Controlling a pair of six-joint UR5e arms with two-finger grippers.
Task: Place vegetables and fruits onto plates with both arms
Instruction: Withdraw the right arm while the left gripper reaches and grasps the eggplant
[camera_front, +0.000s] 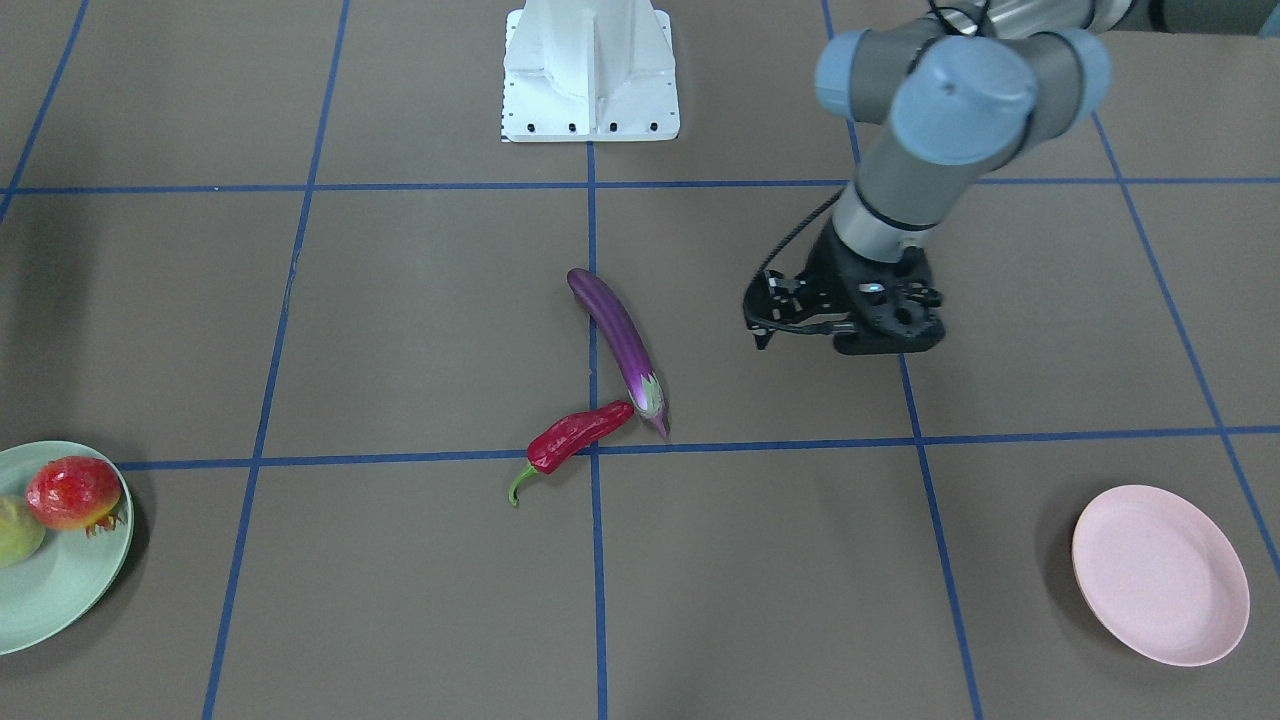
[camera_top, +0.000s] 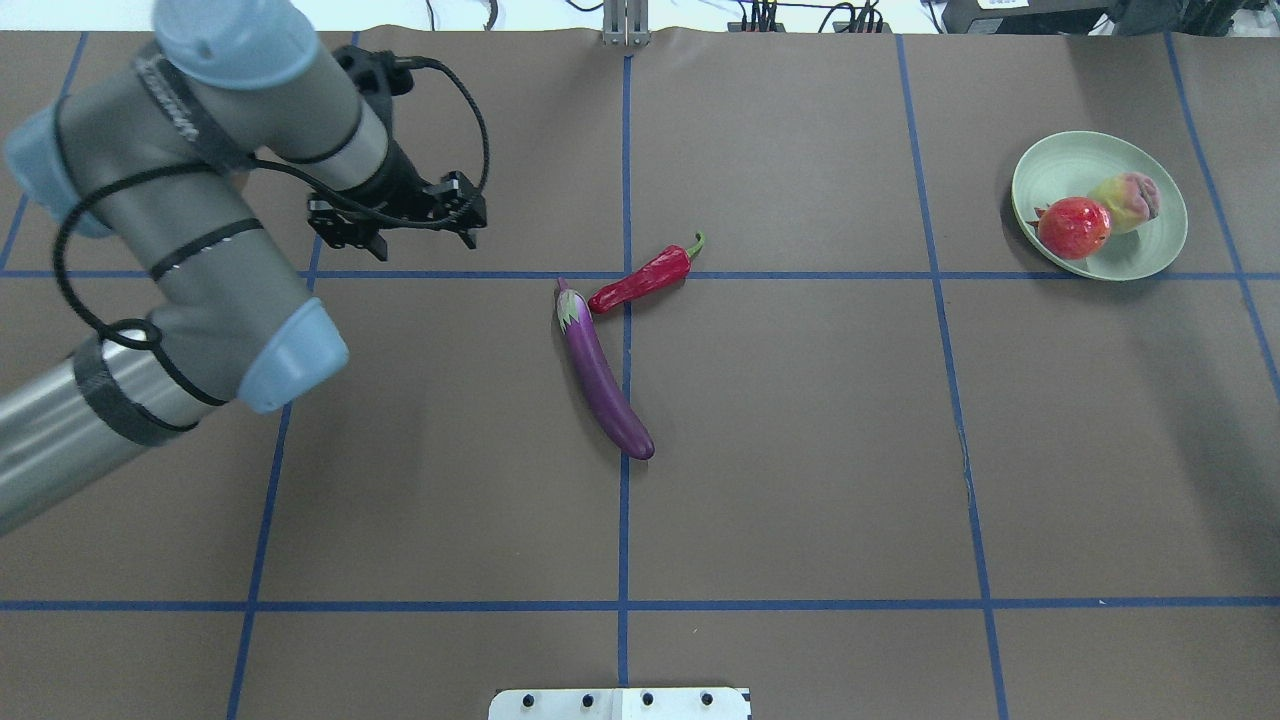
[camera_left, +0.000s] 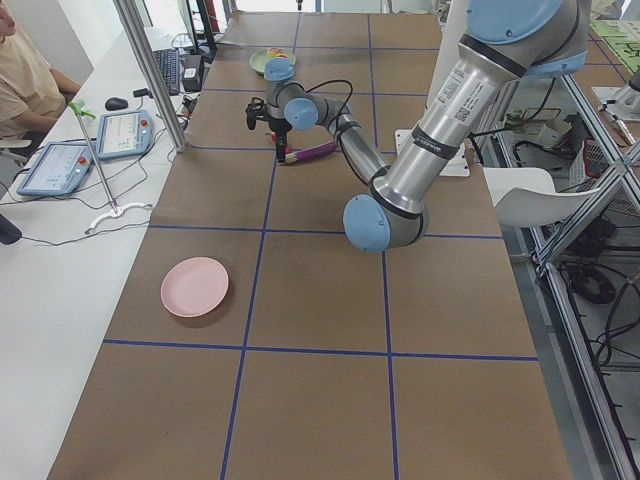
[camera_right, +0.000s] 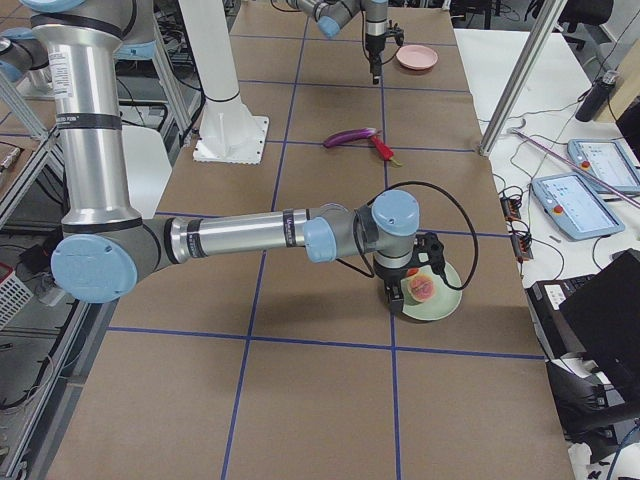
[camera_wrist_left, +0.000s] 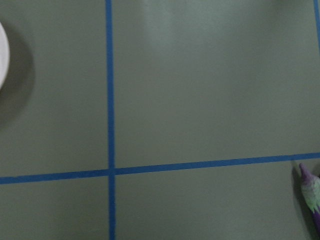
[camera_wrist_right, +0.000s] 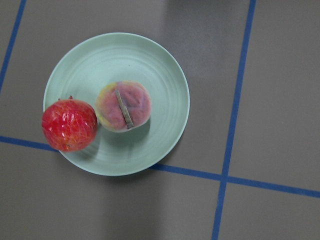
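Jaws of L arm hang apart, empty; eggplant lies on tabletop to their right toward centre, long axis running away from robot, cap by chili tip, so L is nearer; R arm over green plate, jaws can't tell.

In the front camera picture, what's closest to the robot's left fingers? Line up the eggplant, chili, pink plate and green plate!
From the left fingers:
1. eggplant, mid-table, next over from them.
2. chili, at the eggplant's cap end.
3. pink plate, near edge, same side.
4. green plate, far across, opposite edge.
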